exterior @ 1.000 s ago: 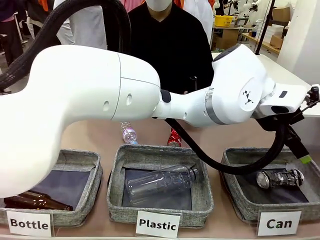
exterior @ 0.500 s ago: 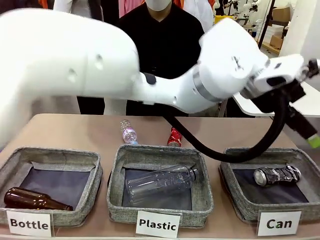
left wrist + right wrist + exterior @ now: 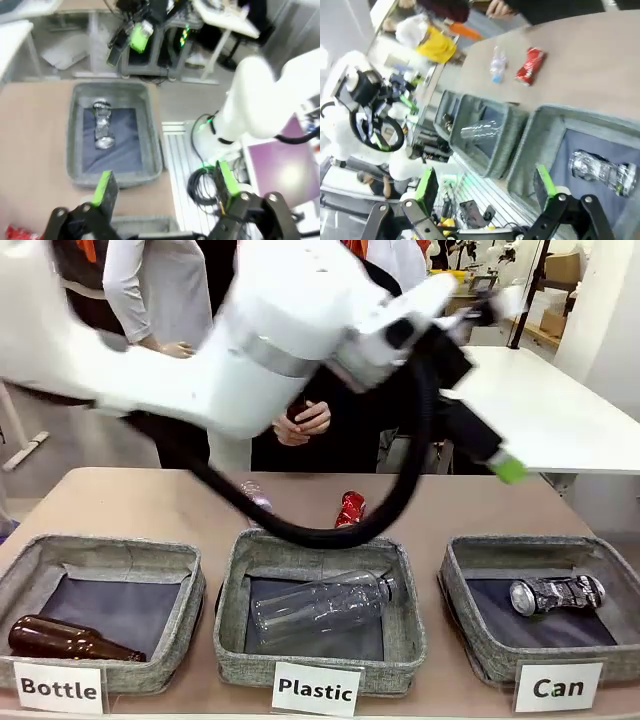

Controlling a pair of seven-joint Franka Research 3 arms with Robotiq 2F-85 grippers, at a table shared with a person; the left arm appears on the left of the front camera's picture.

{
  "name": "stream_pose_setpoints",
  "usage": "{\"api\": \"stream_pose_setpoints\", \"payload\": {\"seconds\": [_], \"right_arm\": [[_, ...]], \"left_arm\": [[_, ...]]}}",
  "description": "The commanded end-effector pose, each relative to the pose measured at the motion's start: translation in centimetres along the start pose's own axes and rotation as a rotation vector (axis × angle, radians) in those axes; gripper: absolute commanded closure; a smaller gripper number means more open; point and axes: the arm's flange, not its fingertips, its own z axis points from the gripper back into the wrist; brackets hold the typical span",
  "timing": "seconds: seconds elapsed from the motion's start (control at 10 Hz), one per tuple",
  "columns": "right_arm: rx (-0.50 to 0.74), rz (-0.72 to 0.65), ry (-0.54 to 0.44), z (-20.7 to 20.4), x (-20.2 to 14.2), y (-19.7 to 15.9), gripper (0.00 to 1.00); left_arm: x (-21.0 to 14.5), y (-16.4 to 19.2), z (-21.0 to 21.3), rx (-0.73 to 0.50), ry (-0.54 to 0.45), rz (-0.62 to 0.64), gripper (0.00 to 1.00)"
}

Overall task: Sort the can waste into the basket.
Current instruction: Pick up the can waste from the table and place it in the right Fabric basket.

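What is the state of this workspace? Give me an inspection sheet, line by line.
Surface: brown table, three baskets.
Job's things: patterned can in Can basket; red can on table, outside.
Clutter: clear bottle in Plastic basket; brown bottle in Bottle basket; small bottle on table.
Grippers: left gripper open, empty; right gripper open, empty.
Cables: black hose loops below left arm.
Surroundings: person at far side.

Front camera: fixed, raised above the near table (image 3: 150,500) edge, faces across. Left wrist camera: high, looks down past left gripper (image 3: 165,185), basket (image 3: 75,135) ahead of fingertips. Right wrist camera: rolled, high above right gripper (image 3: 486,184), same basket just beyond fingertips. All three views share it.
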Motion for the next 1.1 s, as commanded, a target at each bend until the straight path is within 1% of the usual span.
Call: {"api": "stream_pose_setpoints", "payload": {"seconds": [0.0, 0.1, 0.2, 0.3, 0.4, 0.5, 0.6, 0.7, 0.8, 0.9, 1.0], "right_arm": [[0.083, 0.031, 0.075, -3.8, 1.6, 0.2, 0.0], [0.105, 0.022, 0.125, -6.9, 1.7, 0.7, 0.0], [0.155, 0.006, 0.193, -10.1, 1.4, 1.0, 0.0], [0.169, -0.013, 0.269, -12.8, 0.5, 0.9, 0.0], [0.16, -0.036, 0.299, -13.7, 0.1, 0.5, 0.0], [0.158, -0.042, 0.29, -13.2, 0.2, 0.1, 0.0], [0.151, -0.046, 0.265, -12.3, 0.4, -0.3, 0.0], [0.154, -0.05, 0.225, -10.6, 0.3, -0.7, 0.0], [0.158, -0.067, 0.179, -8.5, 0.4, -1.4, 0.0], [0.216, -0.089, 0.135, -5.7, 0.4, -1.9, 0.0], [0.24, -0.102, 0.094, -3.3, 0.1, -2.3, 0.0]], "left_arm": [[-5.8, -4.9, 5.2, 0.079, -0.032, -0.05, 0.0], [-7.4, -5.7, 7.2, 0.104, -0.09, -0.065, 0.0], [-9.6, -5.8, 9.6, 0.16, -0.12, -0.047, 0.0], [-12.1, -5.9, 12.3, 0.227, -0.152, 0.021, 0.0], [-13.2, -5.8, 12.8, 0.226, -0.19, 0.027, 0.0], [-12.5, -4.5, 11.8, 0.252, -0.185, 0.003, 0.0], [-10.9, -3.2, 9.7, 0.224, -0.127, -0.038, 0.0], [-8.8, -2.2, 6.8, 0.218, -0.043, -0.064, 0.0], [-6.9, -1.3, 3.6, 0.208, 0.065, -0.076, 0.0], [-5.3, -0.4, 1.0, 0.194, 0.153, -0.088, 0.0], [-4.5, 0.2, -0.7, 0.191, 0.194, -0.087, 0.0]]}}
